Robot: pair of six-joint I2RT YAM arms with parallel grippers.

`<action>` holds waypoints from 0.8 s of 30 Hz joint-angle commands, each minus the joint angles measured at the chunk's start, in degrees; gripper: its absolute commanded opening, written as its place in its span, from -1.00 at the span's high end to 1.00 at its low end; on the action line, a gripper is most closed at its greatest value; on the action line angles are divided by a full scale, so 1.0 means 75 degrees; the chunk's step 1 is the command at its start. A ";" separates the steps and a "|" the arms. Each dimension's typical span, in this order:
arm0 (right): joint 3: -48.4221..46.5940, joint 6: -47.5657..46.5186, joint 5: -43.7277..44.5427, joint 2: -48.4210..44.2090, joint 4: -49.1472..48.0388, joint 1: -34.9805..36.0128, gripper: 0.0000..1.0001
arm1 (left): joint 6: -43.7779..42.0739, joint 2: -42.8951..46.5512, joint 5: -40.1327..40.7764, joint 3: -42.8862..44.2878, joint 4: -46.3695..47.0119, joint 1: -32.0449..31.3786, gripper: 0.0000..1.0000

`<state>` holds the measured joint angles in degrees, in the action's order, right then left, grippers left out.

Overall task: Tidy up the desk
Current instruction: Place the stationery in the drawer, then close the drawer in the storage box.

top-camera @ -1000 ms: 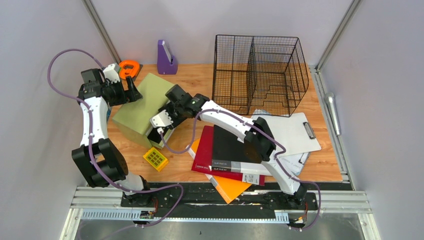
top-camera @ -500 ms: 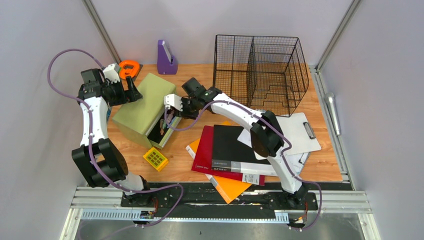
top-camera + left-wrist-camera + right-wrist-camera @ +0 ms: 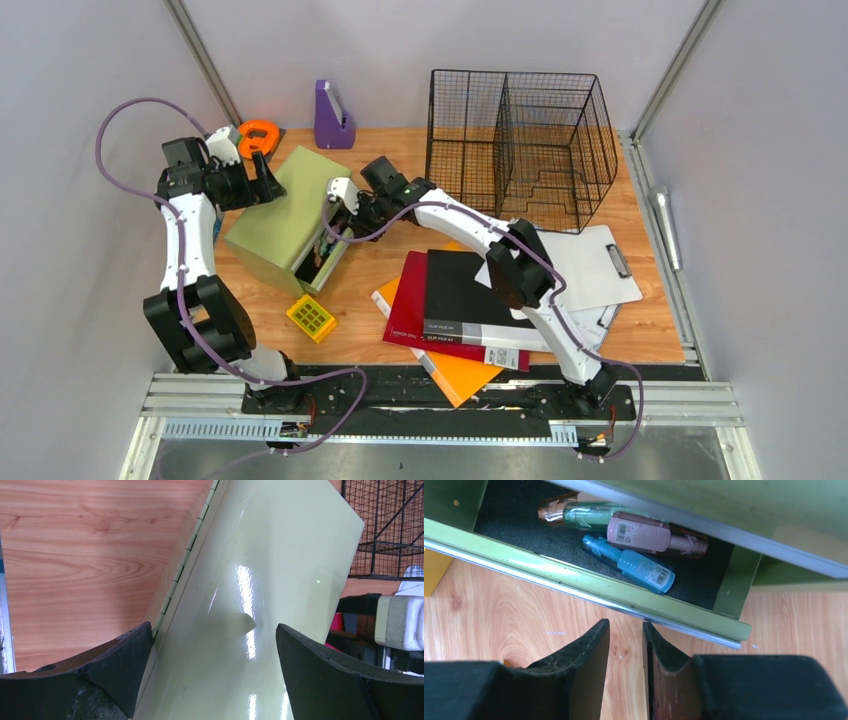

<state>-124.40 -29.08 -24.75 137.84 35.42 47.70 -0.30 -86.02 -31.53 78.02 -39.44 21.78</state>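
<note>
The light-brown wood-grain desk (image 3: 380,150) spreads beneath both arms. One olive-green metal box (image 3: 285,205) sits on its left half, and its drawer (image 3: 589,582) holds four small plastic bottles (image 3: 644,532): pink, blue, green, orange-brown. The left gripper (image 3: 214,630) gapes wide astride the box's hinged top, gripping nothing; the right gripper (image 3: 625,625) hovers before the drawer, jaws narrowly apart, empty

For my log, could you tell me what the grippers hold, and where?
Nothing: right gripper nearly closed, empty, by the open drawer; left gripper wide open over the green box.
</note>
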 commanded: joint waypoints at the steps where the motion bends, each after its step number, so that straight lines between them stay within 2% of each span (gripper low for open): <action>1: -0.0430 0.0788 -0.0547 0.0273 -0.1025 0.0057 0.38 | 0.0255 -0.0236 -0.0607 -0.0261 -0.0345 -0.0115 -1.00; 7: -0.0662 0.1474 -0.0578 0.0630 -0.1904 0.0068 0.30 | 0.0255 -0.0260 -0.0663 -0.0380 -0.0280 -0.0115 -1.00; 18: -0.2520 0.2928 -0.0186 0.2051 -0.2622 0.0094 0.12 | 0.0249 -0.0295 -0.0845 -0.0568 -0.0072 -0.0115 -1.00; 24: -0.1926 0.3120 -0.0193 0.1638 -0.2440 0.0016 0.07 | 0.0187 -0.0193 -0.0629 -0.0454 -0.0046 -0.0112 -1.00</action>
<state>-140.03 -8.29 -26.24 152.64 23.42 47.33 -0.38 -86.24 -32.67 76.09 -34.30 22.17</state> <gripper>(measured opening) 0.450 1.000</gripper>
